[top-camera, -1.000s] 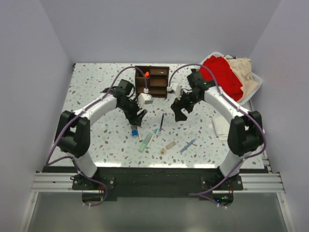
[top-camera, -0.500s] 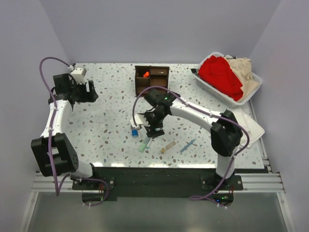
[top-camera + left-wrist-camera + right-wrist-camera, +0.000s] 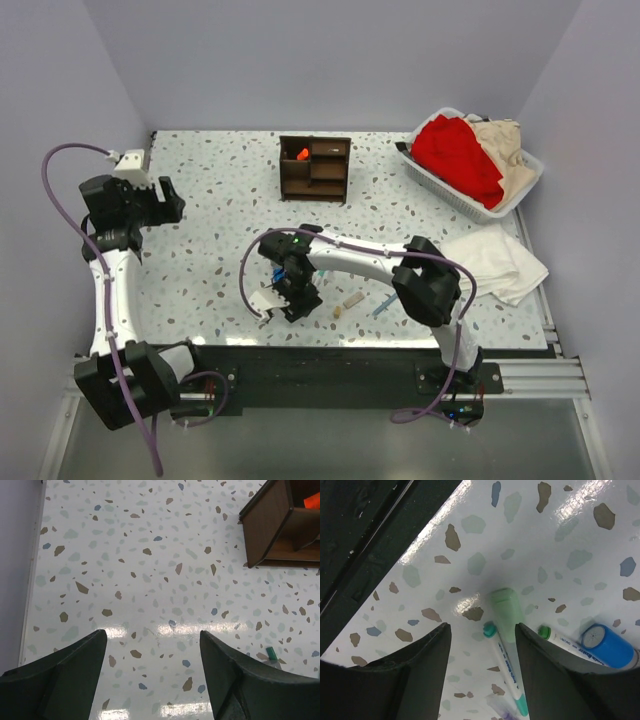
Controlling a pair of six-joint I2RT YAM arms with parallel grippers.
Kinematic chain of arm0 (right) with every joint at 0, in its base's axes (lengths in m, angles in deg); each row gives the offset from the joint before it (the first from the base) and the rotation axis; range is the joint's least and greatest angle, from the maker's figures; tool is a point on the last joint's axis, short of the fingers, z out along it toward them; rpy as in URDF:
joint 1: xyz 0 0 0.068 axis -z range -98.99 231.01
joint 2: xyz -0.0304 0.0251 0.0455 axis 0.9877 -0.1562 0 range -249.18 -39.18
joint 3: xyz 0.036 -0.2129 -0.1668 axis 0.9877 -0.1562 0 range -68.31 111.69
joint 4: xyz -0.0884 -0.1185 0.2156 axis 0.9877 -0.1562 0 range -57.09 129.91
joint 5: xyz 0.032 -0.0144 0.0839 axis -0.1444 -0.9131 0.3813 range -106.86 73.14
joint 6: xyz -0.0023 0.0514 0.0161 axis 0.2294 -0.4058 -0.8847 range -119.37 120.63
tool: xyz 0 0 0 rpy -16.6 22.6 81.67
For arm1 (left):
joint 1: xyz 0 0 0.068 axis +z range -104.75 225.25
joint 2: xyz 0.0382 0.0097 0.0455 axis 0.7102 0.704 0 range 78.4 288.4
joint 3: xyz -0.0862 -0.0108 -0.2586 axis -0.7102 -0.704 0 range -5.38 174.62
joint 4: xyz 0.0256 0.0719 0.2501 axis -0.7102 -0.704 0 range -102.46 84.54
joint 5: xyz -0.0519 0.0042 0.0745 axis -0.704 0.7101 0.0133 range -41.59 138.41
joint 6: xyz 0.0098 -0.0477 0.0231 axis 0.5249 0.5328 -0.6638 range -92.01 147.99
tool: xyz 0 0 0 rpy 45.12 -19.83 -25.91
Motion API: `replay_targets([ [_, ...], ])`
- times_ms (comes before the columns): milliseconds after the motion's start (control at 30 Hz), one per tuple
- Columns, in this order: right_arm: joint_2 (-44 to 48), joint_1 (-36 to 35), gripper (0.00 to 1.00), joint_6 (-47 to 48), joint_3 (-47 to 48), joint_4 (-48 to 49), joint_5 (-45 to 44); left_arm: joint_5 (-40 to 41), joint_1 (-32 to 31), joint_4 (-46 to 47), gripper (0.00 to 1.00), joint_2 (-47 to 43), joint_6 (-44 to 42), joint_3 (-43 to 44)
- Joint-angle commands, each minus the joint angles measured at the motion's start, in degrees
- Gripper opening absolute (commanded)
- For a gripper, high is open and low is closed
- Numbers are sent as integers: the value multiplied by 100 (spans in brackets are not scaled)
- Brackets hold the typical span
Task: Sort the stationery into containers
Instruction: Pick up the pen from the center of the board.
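Since the earlier frames the left arm has been swung out to the far left of the table [image 3: 220, 230], and the right arm has been brought across to the near edge, over the loose stationery.

From above, the right gripper [image 3: 293, 300] is seen low over the pens, which it largely hides. Its wrist view shows them best. A green-capped marker [image 3: 506, 611] lies between the jaws, which are held apart. Whether either finger touches it cannot be told. Just beside it lie a teal-tipped pen [image 3: 504, 667], a green-tipped white marker [image 3: 566, 643] and a blue cylinder [image 3: 608, 647]. Dark print is carried on the white marker, too small to be read.

The left gripper [image 3: 152, 636] is shown with jaws wide apart and nothing between them, above bare speckled table. A corner of the brown organiser [image 3: 267, 525] is caught at upper right, with something orange [image 3: 312, 500] inside.

Only the overhead view takes in the whole organiser [image 3: 314, 167] at the far middle. Two tan eraser bits [image 3: 352, 299] and a light blue pen [image 3: 385, 302] lie near the front edge. A basket [image 3: 525, 185] of red and beige cloth and a white cloth [image 3: 497, 262] are seen at the right.
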Motion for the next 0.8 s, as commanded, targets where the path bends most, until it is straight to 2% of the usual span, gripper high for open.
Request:
replay_targets([
  [0, 28, -79, 57, -80, -64, 276, -384, -165, 32, -49, 80, -209, 20, -139],
  [133, 11, -88, 57, -142, -197, 707, -454, -253, 32, -119, 80, -262, 46, -156],
  [300, -218, -88, 57, -142, -30, 699, -551, -271, 32, -85, 80, -244, 64, -148],
  [567, -297, -132, 52, -133, -276, 1015, -586, -289, 32, 30, 80, -218, 134, -191],
  [667, -297, -167, 47, -159, -425, 1138, -665, -289, 32, 74, 80, -200, 125, -235],
  [767, -297, -194, 32, -185, -636, 1253, -779, -297, 32, 74, 80, -183, 134, -236],
])
